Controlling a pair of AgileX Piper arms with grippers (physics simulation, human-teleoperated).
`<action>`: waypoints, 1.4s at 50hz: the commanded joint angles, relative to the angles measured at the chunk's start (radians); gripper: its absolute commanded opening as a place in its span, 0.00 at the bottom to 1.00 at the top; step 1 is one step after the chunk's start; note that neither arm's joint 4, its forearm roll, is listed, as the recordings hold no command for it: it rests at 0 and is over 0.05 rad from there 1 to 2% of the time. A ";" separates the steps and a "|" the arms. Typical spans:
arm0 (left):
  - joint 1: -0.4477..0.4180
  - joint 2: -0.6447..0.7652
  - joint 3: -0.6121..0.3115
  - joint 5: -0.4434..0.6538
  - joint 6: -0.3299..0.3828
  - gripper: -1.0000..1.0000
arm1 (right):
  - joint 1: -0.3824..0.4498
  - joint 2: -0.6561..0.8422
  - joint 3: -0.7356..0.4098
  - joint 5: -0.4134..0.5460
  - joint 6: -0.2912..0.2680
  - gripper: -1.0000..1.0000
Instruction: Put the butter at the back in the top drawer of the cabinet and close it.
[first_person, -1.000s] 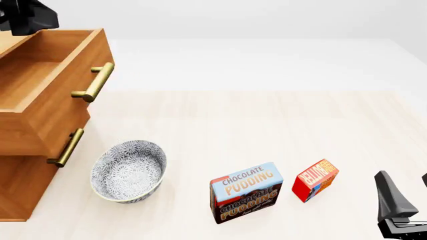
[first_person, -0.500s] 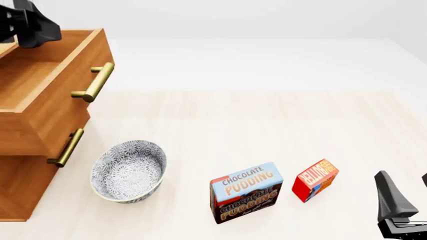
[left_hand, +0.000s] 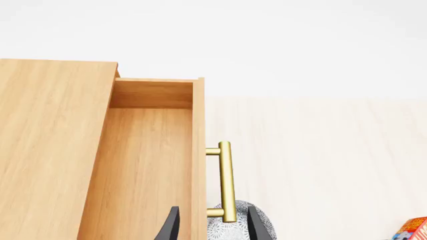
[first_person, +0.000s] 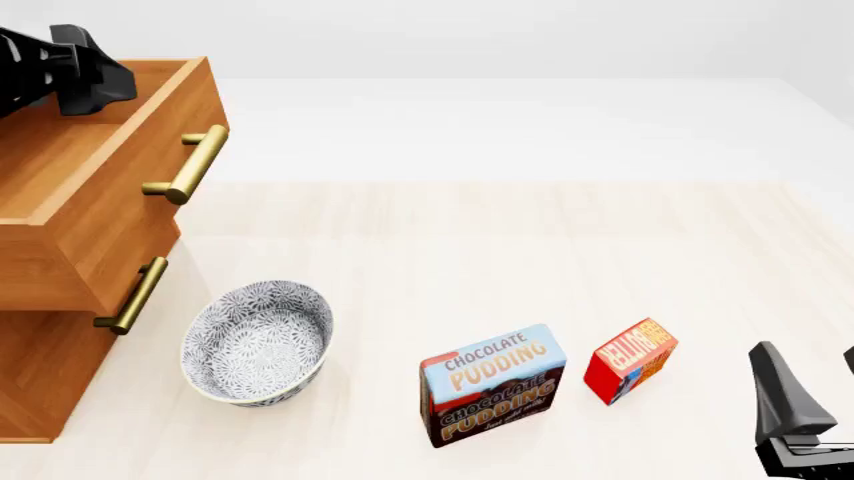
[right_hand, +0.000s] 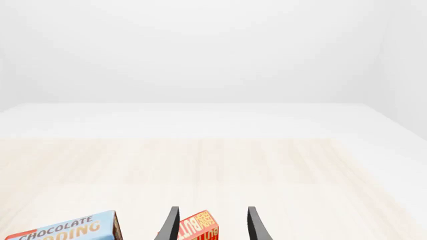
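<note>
Butter (first_person: 630, 373) stands on the light wooden surface (first_person: 534, 260) toward the near right, its orange lettered face up and tilted, just at 3 o'clock of the bigger Chocolate Pudding box (first_person: 493, 385) with a narrow gap between them. My right end effector (first_person: 807, 405) sits low at the near right corner, at 3 o'clock of the butter and apart from it; in its wrist view the two dark fingers (right_hand: 171, 226) stand spread with nothing between them, and the butter's top edge (right_hand: 199, 228) shows just beyond them, closer to one finger than the other.

My left end effector (first_person: 74, 70) is up at the far left, over the back part of the top drawer (first_person: 120, 190), which is pulled out of the cabinet (first_person: 40, 370) and shows a bare wooden floor inside. Its wrist view looks down along the drawer front; the fingers (left_hand: 170, 227) are parted, holding nothing, straddling the front panel and the near end of the brass bar handle (left_hand: 225, 181) without clear contact. A patterned blue-and-white bowl (first_person: 256, 342) rests on the surface at 5 o'clock of the drawer, just beside the cabinet's lower handle (first_person: 134, 295).
</note>
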 joint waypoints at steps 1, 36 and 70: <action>0.000 0.008 0.031 -0.024 -0.009 1.00 | 0.000 0.000 0.000 0.000 0.000 1.00; -0.012 0.031 0.109 -0.085 -0.034 1.00 | 0.000 0.000 0.000 0.000 0.000 1.00; -0.019 0.059 0.156 -0.134 -0.048 1.00 | 0.000 0.000 0.000 0.000 0.000 1.00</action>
